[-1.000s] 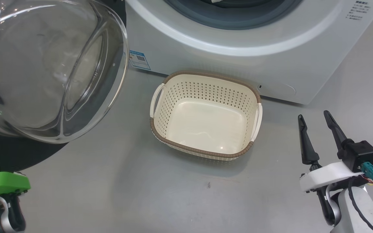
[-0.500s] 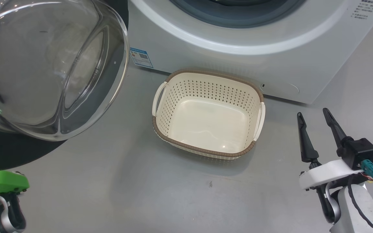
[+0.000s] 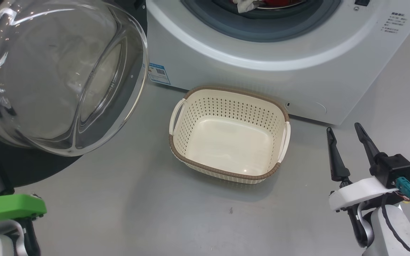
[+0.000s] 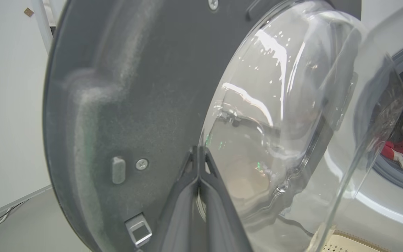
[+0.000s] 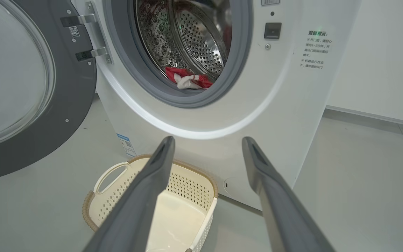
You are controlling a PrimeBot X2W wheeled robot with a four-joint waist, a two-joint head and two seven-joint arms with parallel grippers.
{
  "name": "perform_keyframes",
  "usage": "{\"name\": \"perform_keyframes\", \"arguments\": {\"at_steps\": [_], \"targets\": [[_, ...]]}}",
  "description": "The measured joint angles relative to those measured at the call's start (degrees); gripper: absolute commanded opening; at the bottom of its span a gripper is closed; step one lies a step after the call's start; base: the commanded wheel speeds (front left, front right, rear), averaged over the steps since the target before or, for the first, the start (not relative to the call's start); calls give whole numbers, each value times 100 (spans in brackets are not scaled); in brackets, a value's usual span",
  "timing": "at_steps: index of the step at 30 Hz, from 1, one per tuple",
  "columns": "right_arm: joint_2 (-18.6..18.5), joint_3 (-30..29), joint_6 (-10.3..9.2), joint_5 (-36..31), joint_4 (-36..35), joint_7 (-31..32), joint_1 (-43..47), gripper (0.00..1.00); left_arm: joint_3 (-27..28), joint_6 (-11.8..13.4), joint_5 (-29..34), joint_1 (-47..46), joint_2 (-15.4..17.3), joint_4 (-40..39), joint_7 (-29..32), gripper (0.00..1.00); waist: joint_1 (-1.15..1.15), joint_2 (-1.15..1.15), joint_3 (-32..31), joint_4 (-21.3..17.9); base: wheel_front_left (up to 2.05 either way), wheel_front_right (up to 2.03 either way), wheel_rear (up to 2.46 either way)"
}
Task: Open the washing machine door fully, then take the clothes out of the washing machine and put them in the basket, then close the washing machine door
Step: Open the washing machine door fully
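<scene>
The washing machine door [image 3: 59, 78] stands swung open at the left, its glass bowl bulging toward me. My left gripper [image 4: 198, 150] is shut with nothing in it, its tips close to the door's [image 4: 124, 105] inner side where the grey frame meets the glass. The washing machine [image 3: 262, 81] shows its grey drum ring. Red and white clothes [image 5: 187, 78] lie at the drum's lower front. The cream basket [image 3: 226, 175] sits empty on the floor before the machine. My right gripper [image 3: 343, 128] hangs open to the basket's right, and in its wrist view the right gripper [image 5: 208, 140] points at the machine's front.
Grey floor surrounds the basket [image 5: 89, 213]. Door hinges [image 5: 82, 38] sit on the machine's left. A blue label [image 3: 158, 73] and a round filter cover [image 3: 306, 106] mark its lower front. A white wall [image 5: 380, 59] rises to the machine's right.
The head camera has tilted, so the drum's mouth and the clothes now show at the top edge. The left wrist's green mount sits slightly further right. The right gripper holds still.
</scene>
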Motion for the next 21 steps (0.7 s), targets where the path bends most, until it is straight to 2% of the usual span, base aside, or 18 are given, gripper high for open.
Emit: {"name": "perform_keyframes", "arguments": {"at_steps": [7,15,17,19,21], "targets": [[15,4,0,20,48,0,105,100,-229,-18,167,330,-108,-226,-1,0,0,0,-192,5,0,0,0],[44,66,1,42,74,0,227,100,-641,-160,313,838,-207,-393,0,1,0,0,-434,-48,0,0,0],[52,71,1,67,74,0,258,100,-759,-214,322,894,-224,-436,0,38,0,0,-491,-67,0,0,0],[53,83,1,75,73,0,282,100,-870,-261,318,969,-254,-447,0,96,0,0,-545,-86,0,0,0],[58,120,1,77,73,0,314,100,-931,-264,319,1049,-264,-477,0,100,0,0,-593,-111,0,0,0]]}}
